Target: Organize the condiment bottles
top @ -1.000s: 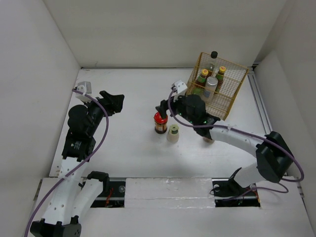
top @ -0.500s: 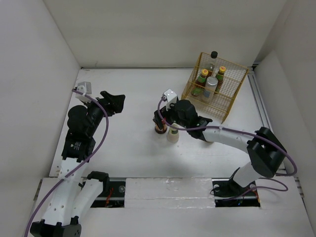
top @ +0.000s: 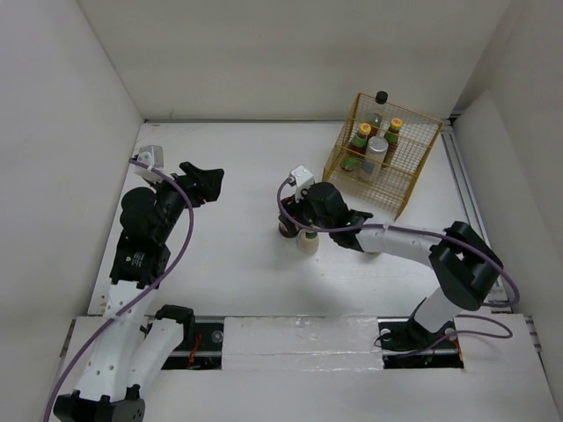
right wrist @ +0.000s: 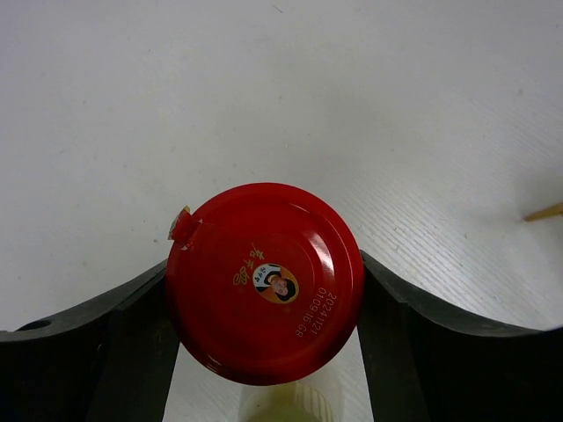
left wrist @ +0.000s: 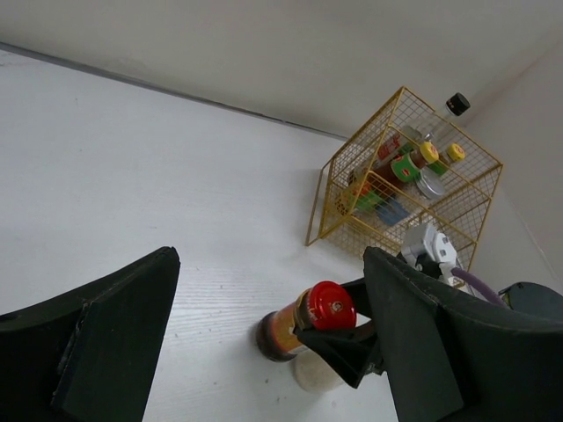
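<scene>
The red-lidded jar (right wrist: 264, 281) stands on the white table, and my right gripper (right wrist: 264, 294) is shut on it, a black finger pressed against each side of its lid. In the top view that gripper (top: 293, 221) covers most of the jar (top: 283, 231). A green-topped shaker (top: 306, 242) stands right beside the jar (left wrist: 327, 308). The yellow wire basket (top: 413, 180) holds two yellow-capped bottles (top: 364, 130), a black-capped bottle (top: 381, 97) and a silver-topped shaker (top: 377, 144). My left gripper (top: 209, 182) hovers open and empty, far to the left.
White walls close in the table on the left, back and right. The basket stands at the back right, tilted, near the right wall. My right arm (top: 413, 242) stretches across the table in front of the basket.
My right gripper moved down onto the red-lidded jar and closed on its lid. The left gripper's jaws widened a little; that arm stayed in place.
</scene>
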{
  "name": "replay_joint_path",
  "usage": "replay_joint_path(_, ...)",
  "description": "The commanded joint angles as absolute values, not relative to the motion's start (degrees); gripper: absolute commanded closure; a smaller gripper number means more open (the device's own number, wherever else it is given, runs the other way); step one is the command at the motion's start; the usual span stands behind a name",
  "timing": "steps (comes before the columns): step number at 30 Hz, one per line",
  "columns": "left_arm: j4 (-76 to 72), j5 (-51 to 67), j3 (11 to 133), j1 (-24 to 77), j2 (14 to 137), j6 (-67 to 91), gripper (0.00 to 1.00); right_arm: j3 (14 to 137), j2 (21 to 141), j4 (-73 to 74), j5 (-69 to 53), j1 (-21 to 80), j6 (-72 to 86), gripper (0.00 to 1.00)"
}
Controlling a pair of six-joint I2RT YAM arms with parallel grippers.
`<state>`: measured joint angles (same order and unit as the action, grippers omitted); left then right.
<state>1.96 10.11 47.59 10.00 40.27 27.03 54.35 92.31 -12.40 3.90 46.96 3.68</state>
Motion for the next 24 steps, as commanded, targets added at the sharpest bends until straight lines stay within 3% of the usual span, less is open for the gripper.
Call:
replay_joint_path(1,-0.97,11.34,47.64,9.84,39.73,26.37,0.19,54.4,84.74,-24.4,5.8,47.2,5.01,0.51)
replay_joint_path(10,-0.97,10.81,47.64,9.84,39.11,26.37,0.19,57.04,72.61,-25.05,9.4,40.88,3.96,0.53)
replay_joint_path(17,-0.97,11.34,47.64,9.84,37.97,26.37,0.19,56.43,63.99,-18.99,15.99,28.05,3.43,0.53)
replay_joint_path(24,-0.97,11.34,47.64,10.37,38.58,26.37,0.19,60.2,63.54,-14.24,14.42,13.55,3.43,0.53)
